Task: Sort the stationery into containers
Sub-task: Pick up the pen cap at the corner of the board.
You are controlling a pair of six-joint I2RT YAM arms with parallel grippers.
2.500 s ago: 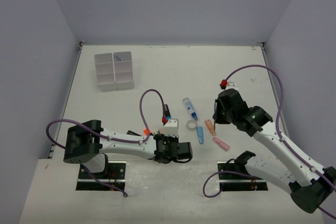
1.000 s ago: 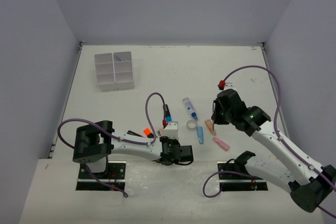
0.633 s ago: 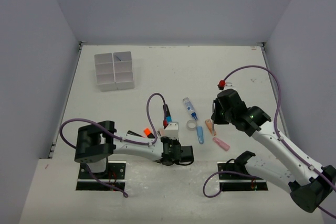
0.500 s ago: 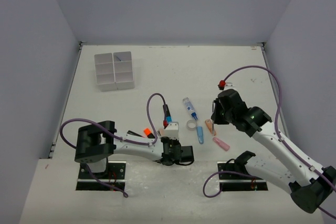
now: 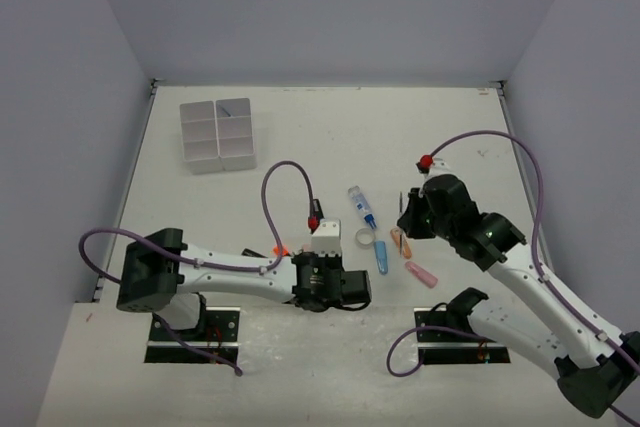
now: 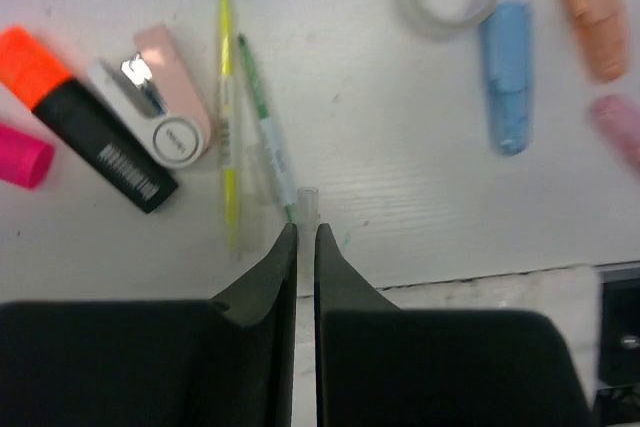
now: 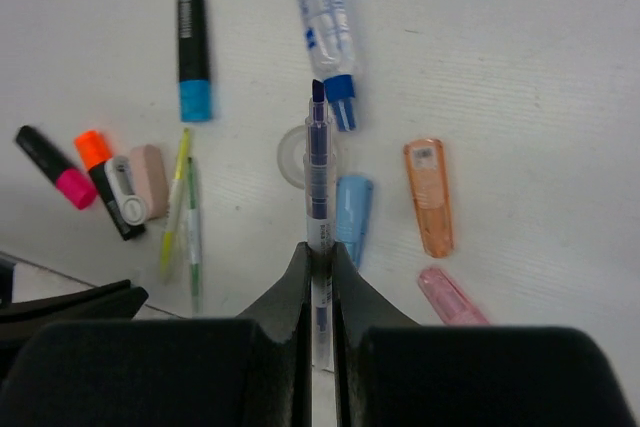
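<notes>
The left gripper (image 6: 306, 232) points down near the front edge of the white table (image 5: 450, 127). Its two black fingers are almost together, with only a thin slit between them. A clear thin thing is between the fingertips, but I cannot tell if it is pinched. A thin green pen lies flat on the table beyond it and runs toward 11 o'clock. A thin yellow pen (image 6: 227, 137) lies beside it on the 9 o'clock side. Further toward 9 o'clock in the left wrist view is a pale pink and white flat dispenser (image 6: 165, 97). Just beside that is a stubby black highlighter with orange end (image 6: 100, 142), and a pink highlighter end (image 6: 22, 154) shows at the picture's edge.

The right gripper (image 7: 320, 252) is closed on a thin clear pen with dark blue tip (image 7: 318, 162), which sticks out toward 12 o'clock in the right wrist view. Behind the pen lies a clear tape ring (image 7: 288, 159). At 12 o'clock from the ring is a clear tube with blue cap (image 7: 325, 17). A light blue eraser (image 7: 352, 207) lies just beside the ring at 5 o'clock. An orange eraser (image 7: 428, 197) is at 3 o'clock of the blue one, and a pink eraser (image 7: 450, 297) at 5 o'clock. A black highlighter with blue end (image 7: 190, 42) lies at 10 o'clock from the ring.

The white-grey plastic tray with six square compartments (image 5: 218, 135) stands well apart from all these, at 10 o'clock on the table in the top view. Something thin and dark is in its far right compartment.
</notes>
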